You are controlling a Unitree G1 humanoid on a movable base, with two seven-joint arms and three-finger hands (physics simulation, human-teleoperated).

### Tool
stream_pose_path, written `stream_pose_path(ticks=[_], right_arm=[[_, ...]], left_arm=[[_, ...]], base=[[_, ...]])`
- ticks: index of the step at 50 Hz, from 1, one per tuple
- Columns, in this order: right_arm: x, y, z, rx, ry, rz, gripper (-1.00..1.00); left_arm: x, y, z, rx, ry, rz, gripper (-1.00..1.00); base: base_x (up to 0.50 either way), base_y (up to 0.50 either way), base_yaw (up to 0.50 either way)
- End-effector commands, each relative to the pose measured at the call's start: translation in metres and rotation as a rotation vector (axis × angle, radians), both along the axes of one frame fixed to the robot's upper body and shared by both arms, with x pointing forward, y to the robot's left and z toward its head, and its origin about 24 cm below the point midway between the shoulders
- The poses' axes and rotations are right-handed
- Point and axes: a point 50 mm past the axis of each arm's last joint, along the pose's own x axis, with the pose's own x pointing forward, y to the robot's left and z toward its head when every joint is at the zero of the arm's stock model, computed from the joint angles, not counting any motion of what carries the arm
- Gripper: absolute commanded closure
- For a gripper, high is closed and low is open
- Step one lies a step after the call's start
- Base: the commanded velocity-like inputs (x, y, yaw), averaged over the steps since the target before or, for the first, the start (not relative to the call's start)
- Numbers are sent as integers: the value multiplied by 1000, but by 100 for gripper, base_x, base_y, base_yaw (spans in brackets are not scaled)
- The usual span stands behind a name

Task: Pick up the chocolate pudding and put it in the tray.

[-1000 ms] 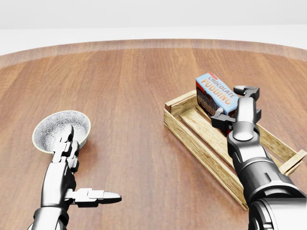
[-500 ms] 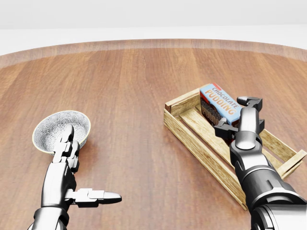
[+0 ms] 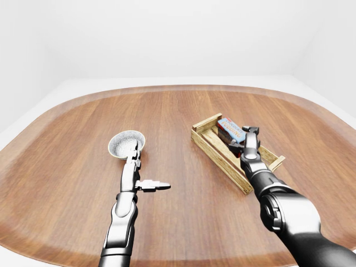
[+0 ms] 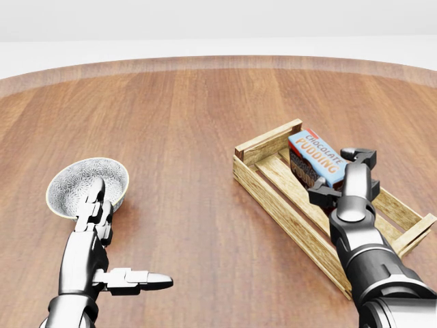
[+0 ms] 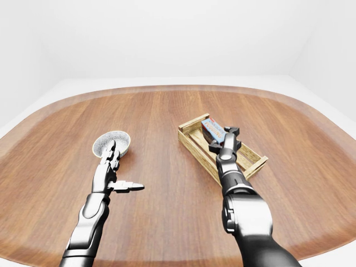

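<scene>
1. Head view: right hand, black and silver w/ three fingers, is closed round the blue and brown chocolate pudding box. One finger shows at the box's far edge, another at its near lower corner. Box sits tilted, low inside the slatted light wood tray; can't tell if it touches the slats yet.
2. Risk: letting go while the box is tilted. It could tip onto its side or lean on the tray end wall just beyond the hand.
3. Risk: fingers snag the box as they spread, dragging it back up on withdrawal, since the grip is at the corners.
4. Risk: wrist or forearm bumps the tray's long wall below the hand, shoving the tray across the round wooden worktop.
5. Left hand, fingers spread, holds nothing, near the speckled grey bowl, well apart from the tray. Little hazard there.
</scene>
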Motion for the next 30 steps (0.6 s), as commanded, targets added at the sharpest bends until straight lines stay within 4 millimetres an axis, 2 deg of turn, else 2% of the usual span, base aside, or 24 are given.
stream_pose_path(ticks=[1,9,10,30], right_arm=[[-6,-5,-8,-8,24,-23,100],[-11,-7,-16,-10,45,-32,100],[-15,-6,-21,-10,60,-35,100],[-22,-13,-30,-21,87,-60,100]], left_arm=[[-1,0,1,-19,4,-8,-100],[-1,0,1,-18,4,-10,-100],[-1,0,2,-17,4,-10,-100],[-2,-1,1,-16,3,-11,-100]], base=[[0,0,0],[0,0,0],[0,0,0],[0,0,0]])
